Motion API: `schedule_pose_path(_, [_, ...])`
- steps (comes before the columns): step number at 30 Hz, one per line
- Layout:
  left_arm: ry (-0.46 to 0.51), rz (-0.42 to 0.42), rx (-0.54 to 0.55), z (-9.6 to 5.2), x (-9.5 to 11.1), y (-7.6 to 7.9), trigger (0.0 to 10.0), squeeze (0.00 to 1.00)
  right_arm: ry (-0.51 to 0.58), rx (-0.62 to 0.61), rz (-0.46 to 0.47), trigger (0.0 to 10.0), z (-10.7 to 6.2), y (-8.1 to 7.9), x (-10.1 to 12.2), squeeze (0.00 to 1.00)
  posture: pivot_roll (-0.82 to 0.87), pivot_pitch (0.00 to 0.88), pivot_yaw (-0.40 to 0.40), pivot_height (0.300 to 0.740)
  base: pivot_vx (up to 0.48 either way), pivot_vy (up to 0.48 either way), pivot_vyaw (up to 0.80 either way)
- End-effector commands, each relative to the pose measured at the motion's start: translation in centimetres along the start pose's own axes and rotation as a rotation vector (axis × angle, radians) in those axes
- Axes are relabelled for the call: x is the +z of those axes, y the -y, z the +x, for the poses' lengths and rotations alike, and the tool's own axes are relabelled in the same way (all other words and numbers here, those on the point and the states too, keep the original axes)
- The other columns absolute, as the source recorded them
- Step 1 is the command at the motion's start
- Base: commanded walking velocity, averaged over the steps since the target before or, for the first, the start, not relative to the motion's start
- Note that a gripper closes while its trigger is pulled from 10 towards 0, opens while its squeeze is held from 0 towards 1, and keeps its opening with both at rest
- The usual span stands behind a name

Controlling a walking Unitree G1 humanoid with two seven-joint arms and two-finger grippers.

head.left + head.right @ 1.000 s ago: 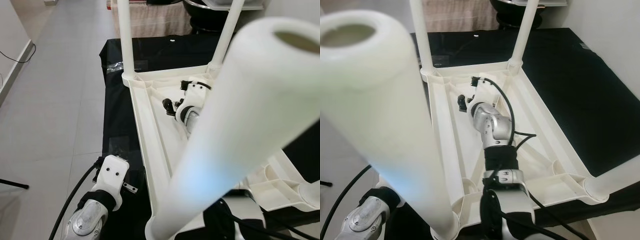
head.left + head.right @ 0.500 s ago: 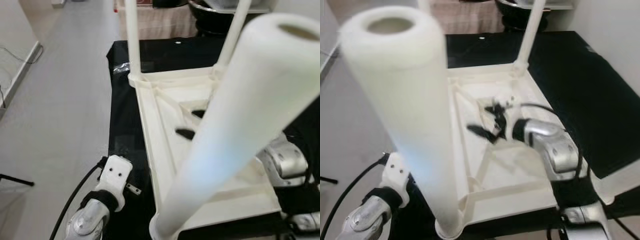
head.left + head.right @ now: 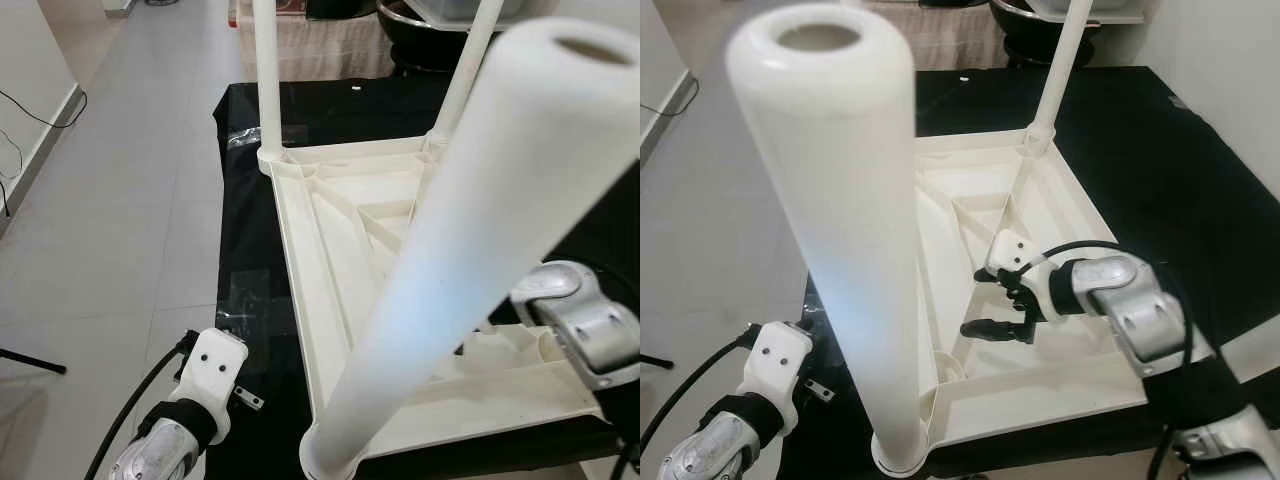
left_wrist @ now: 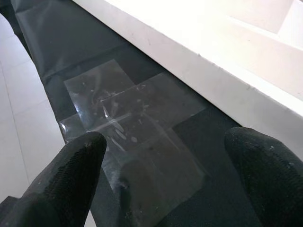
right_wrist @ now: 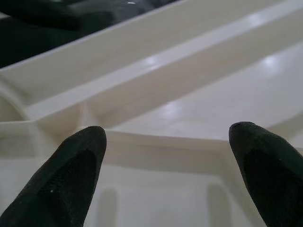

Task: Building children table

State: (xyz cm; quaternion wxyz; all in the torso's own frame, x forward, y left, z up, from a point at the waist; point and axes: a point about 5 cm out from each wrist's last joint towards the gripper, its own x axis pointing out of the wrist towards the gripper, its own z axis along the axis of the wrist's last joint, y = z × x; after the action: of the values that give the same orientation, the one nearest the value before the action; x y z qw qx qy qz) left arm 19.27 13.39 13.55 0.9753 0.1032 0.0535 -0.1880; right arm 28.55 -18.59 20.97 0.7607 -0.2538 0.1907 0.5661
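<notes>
Upturned table (image 3: 340, 250) on cloth (image 3: 240, 200) — legs (image 3: 266, 80) up

The upturned plastic children's table (image 3: 1060, 215) is cream-white all over, ribs and round tube legs (image 3: 845, 230) alike. Under it lies a plain black cloth (image 3: 245, 225) with clear glossy tape patches (image 4: 132, 127). Beside the silver-armed, black-fingered left gripper (image 4: 165, 189), the tiled floor (image 3: 110, 200) is pale grey. The right gripper (image 3: 998, 300) is black too.
</notes>
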Motion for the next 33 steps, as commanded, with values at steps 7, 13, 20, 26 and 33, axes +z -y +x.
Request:
schedule_pose_path(7, [-0.005, 0.021, 0.003, -0.4, 0.0, 0.0, 10.0, 0.0, -0.063, 0.153, -0.004, 7.8, -0.3, -1.5, -1.0, 0.0, 0.02, 0.177, -0.048, 0.74, 0.0, 0.0, 0.0])
schedule_pose_path(13, [-0.003, 0.024, 0.001, -0.3, 0.1, 0.0, 10.0, 0.0, -0.185, 0.157, -0.016, 0.0, 0.6, -1.9, -2.7, 0.0, 0.02, 0.177, -0.049, 0.74, 0.0, 0.0, 0.0])
schedule_pose_path(20, [-0.001, 0.027, 0.002, -0.2, 0.1, 0.0, 10.0, 0.0, -0.258, 0.078, -0.033, 10.0, 1.4, -1.0, -3.6, 0.0, 0.02, 0.179, -0.048, 0.74, 0.0, 0.0, 0.0])
schedule_pose_path(26, [0.0, 0.028, 0.002, -0.2, 0.1, 0.0, 10.0, 0.0, -0.204, -0.022, -0.082, 10.0, 3.6, -0.1, -2.7, 0.0, 0.02, 0.18, -0.051, 0.74, 0.0, 0.0, 0.0])
schedule_pose_path(33, [0.002, 0.03, 0.005, -0.1, 0.2, 0.1, 10.0, 0.0, -0.042, -0.108, -0.08, 10.0, 6.9, 0.1, 0.1, 0.0, 0.02, 0.182, -0.053, 0.74, 0.0, 0.0, 0.0])
